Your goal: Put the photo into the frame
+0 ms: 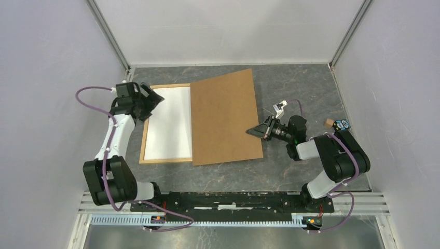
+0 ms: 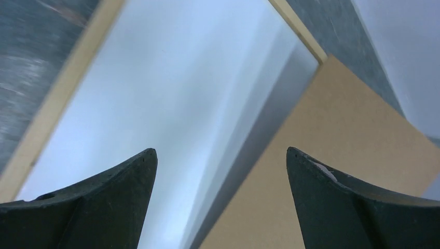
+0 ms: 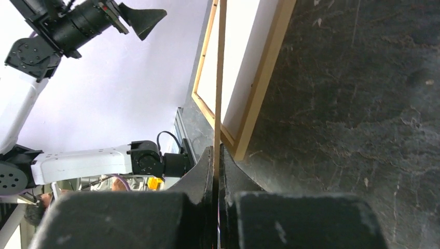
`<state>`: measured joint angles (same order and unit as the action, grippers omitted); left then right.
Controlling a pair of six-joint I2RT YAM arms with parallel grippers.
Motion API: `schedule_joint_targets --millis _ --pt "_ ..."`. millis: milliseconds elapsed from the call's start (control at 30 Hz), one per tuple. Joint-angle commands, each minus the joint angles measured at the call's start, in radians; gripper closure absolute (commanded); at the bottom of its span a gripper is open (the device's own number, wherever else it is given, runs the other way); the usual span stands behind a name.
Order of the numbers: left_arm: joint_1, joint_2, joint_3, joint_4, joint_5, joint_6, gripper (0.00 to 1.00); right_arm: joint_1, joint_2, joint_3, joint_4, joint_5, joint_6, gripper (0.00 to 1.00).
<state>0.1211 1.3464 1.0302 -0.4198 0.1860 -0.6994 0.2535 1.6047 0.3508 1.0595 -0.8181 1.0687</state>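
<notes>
Right pincer point(image 1: 255, 132) is pinching shut on the thin, flat brown board point(image 1: 225, 116) overlapping the light-wood rectangular frame point(image 1: 166, 161), which is lying left on the mottled worktop point(image 1: 290, 83). Left pincer point(image 1: 149, 98) is hovering wide open over the frame's smooth white sheet point(image 1: 168, 124), possibly paper.

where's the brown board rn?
Top view, centre: the brown board lies with its left part over the right side of the frame, and its right edge is pinched in the right gripper.
</notes>
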Motion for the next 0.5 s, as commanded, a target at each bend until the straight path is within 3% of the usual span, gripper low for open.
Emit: schedule_joint_targets --millis 0,233,467 --pt "0.096 0.032 0.077 0.026 -0.173 0.007 0.0 -0.007 -0.01 0.095 0.166 0.004 0.058 1.0" --pt "0.288 0.205 0.068 0.141 -0.02 -0.011 0.0 0.006 0.031 0.312 0.109 0.088 0.132 1.0" --pt "0.317 0.438 0.14 0.144 0.111 0.052 0.0 0.021 0.146 0.56 0.088 0.121 0.15 1.0"
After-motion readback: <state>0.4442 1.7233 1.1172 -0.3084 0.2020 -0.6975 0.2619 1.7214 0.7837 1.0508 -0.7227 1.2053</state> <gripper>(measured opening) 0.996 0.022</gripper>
